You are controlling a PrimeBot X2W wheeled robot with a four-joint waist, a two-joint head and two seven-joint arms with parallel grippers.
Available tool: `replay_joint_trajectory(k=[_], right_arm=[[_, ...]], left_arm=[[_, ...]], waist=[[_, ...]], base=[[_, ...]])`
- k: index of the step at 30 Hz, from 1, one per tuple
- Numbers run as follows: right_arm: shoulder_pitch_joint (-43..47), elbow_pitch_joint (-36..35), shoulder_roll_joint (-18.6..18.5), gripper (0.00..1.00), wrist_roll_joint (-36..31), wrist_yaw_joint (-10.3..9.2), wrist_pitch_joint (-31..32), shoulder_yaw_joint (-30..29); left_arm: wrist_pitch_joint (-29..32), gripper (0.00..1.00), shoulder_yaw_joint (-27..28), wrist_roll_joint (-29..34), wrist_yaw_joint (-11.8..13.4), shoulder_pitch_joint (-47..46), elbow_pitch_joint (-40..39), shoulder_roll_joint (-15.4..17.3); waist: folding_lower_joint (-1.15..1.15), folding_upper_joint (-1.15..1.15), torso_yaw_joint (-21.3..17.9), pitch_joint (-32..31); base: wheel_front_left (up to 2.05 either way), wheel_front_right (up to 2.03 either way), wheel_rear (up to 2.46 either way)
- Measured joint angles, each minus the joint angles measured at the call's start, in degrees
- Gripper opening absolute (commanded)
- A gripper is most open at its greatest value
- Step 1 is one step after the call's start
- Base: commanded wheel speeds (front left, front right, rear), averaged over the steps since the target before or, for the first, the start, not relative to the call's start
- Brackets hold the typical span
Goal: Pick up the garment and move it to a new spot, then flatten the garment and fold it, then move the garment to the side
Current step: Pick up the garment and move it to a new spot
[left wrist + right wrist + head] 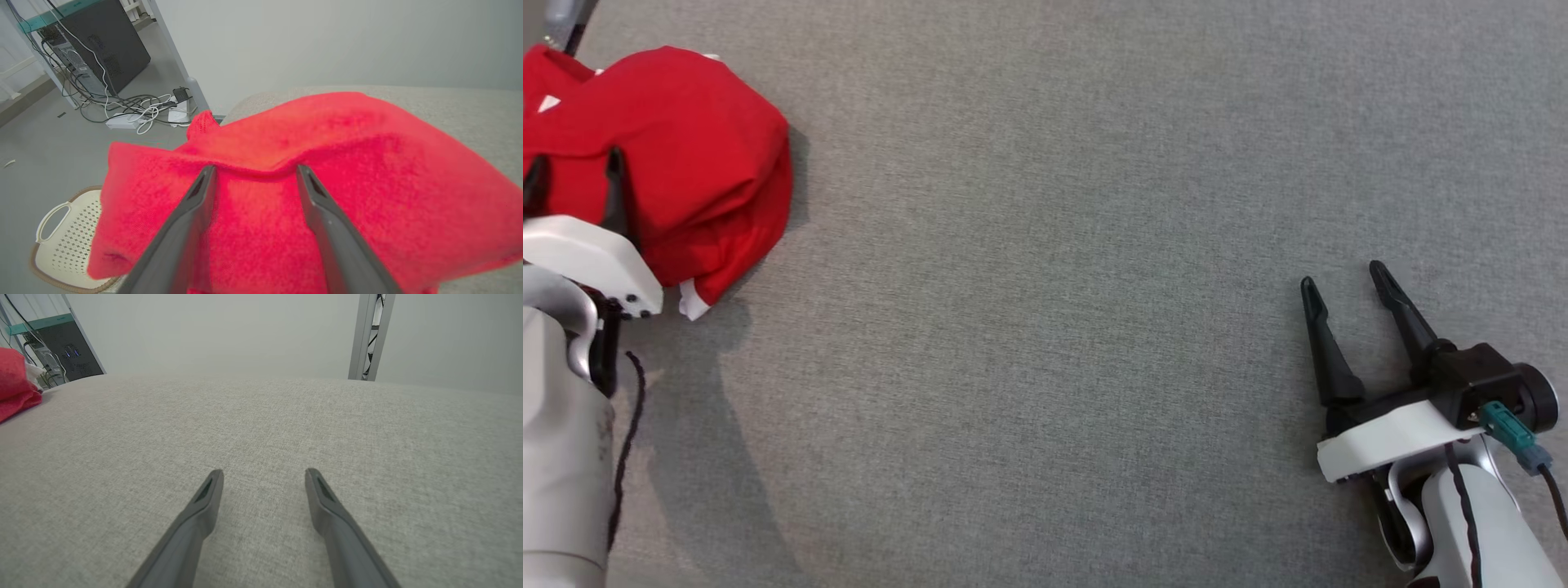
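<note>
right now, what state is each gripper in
Left gripper: open, tips at the red garment, nothing clamped.
Right gripper: open and empty above the grey surface.

garment (686, 155) | red, white trim | crumpled heap, unfolded | far-left of grey surface, near its edge

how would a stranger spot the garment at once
Start at the wide grey fabric surface and go to its far left side, by the open left gripper. The garment is the crumpled heap there, with white trim. Its bright red sets it apart from the plain grey around it.
</note>
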Motion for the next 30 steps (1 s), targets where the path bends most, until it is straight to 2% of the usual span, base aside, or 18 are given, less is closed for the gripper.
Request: replay_joint_trajectory(k=[8,9,11,12,18,30], right_arm=[[-1.58,-0.87,0.35,1.00,0.08,0.02,-0.13,-0.25],[-1.80,-1.00,0.46,1.00,0.09,0.07,-0.16,-0.27],[-2.16,-1.25,0.63,1.00,0.15,0.08,-0.21,-0.45],[-2.32,-1.40,0.71,1.00,0.19,0.09,-0.24,-0.54],[-2.90,-2.08,1.20,1.00,0.33,0.16,-0.42,-0.92],[-3.50,-1.86,2.03,1.00,0.78,0.21,-0.47,-1.26]], left_arm=[[9.83,1.00,-0.94,0.18,1.19,-5.53,7.92,2.04],[10.80,0.55,-1.20,0.25,1.36,-5.94,8.65,2.25],[11.91,0.21,-1.13,-0.01,1.48,-6.75,9.65,2.46],[12.20,0.00,-1.25,0.01,1.66,-7.04,10.04,2.59],[11.28,0.00,-1.25,-0.70,1.72,-8.05,11.06,2.81],[0.68,0.00,-3.63,-1.01,0.16,-11.89,7.75,1.04]], waist=[[0.00,0.00,-2.43,2.56],[0.00,0.00,-2.75,2.87],[0.00,0.00,-3.37,3.49],[0.00,0.00,-3.67,3.79],[0.00,0.00,-4.92,5.58],[0.00,0.00,-5.87,5.68]], base=[[0.00,0.00,0.00],[0.00,0.00,0.00],[0.00,0.00,0.00],[0.00,0.00,0.00],[0.00,0.00,0.00],[0.00,0.00,0.00]])
